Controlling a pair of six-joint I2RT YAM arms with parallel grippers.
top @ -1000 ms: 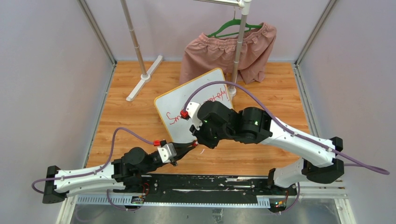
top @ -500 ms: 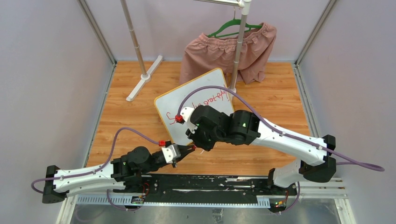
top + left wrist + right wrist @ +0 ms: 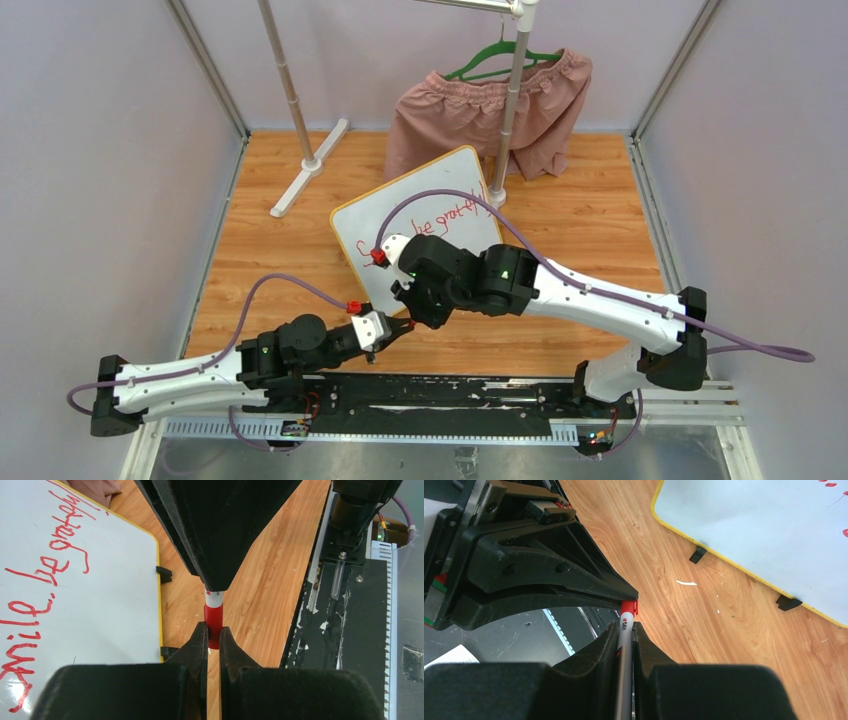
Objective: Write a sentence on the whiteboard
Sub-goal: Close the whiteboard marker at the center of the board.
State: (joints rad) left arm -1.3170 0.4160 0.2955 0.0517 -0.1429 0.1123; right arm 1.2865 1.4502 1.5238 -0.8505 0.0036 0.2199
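The whiteboard [image 3: 365,228] lies tilted on the wooden table, with a yellow rim and black clip feet [image 3: 697,554]. The sentence [image 3: 447,217], red cursive, is partly hidden by my right arm; it also shows in the left wrist view [image 3: 55,575]. My right gripper [image 3: 418,312] is shut on a white marker [image 3: 624,647] just in front of the board's near edge. My left gripper [image 3: 404,325] meets it tip to tip and is shut on the marker's red cap [image 3: 213,621]. The cap sits on the marker's end [image 3: 628,606].
A clothes rack with two metal poles [image 3: 505,120] and a white foot [image 3: 308,168] stands at the back. Pink shorts [image 3: 480,110] hang there on a green hanger. Grey walls close both sides. The black base rail [image 3: 450,395] runs along the near edge.
My right gripper has moved left and toward the near edge, uncovering more of the writing. My left gripper has moved slightly down. The two grippers stay together at the marker.
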